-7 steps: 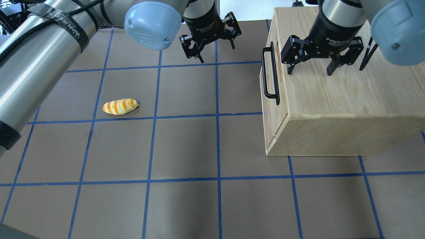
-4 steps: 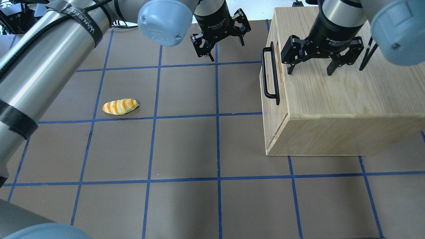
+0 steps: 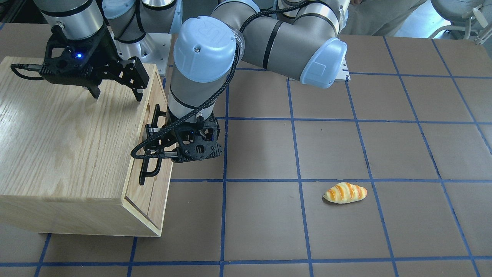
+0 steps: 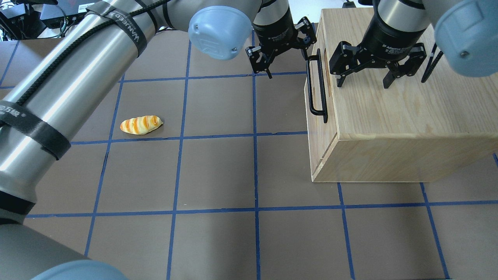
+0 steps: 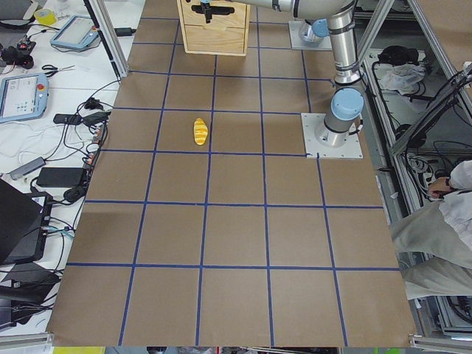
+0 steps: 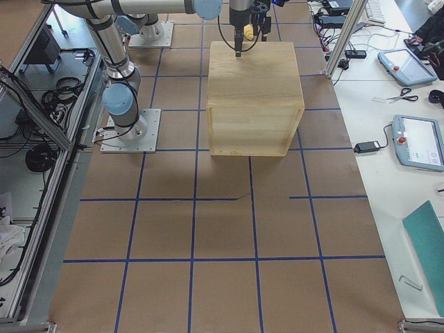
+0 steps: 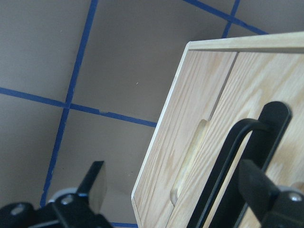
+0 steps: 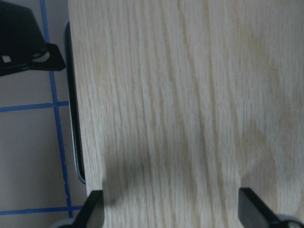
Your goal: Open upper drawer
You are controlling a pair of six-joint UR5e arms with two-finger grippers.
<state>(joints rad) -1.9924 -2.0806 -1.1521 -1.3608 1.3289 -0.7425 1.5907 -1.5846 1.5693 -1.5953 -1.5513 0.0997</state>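
The upper drawer (image 4: 330, 128) sits shut in the oak cabinet (image 4: 389, 116), its front facing the table's middle. Its black bar handle (image 4: 317, 87) also shows in the front-facing view (image 3: 150, 169) and in the left wrist view (image 7: 237, 166). My left gripper (image 4: 286, 58) is open and empty at the handle's far end. In the left wrist view, the handle's end lies between the fingers (image 7: 95, 185), close to the right one. My right gripper (image 4: 363, 79) is open and empty, just above the cabinet top (image 8: 190, 95).
A striped bread roll (image 4: 141, 125) lies on the brown mat to the left, far from both grippers. Below the handle, a lower front panel with a cut slot (image 7: 190, 142) reaches down to the mat. The left arm stretches across the table's left half.
My left gripper has moved right across the mat, up to the far end of the drawer handle. The right gripper and the drawer have not moved.
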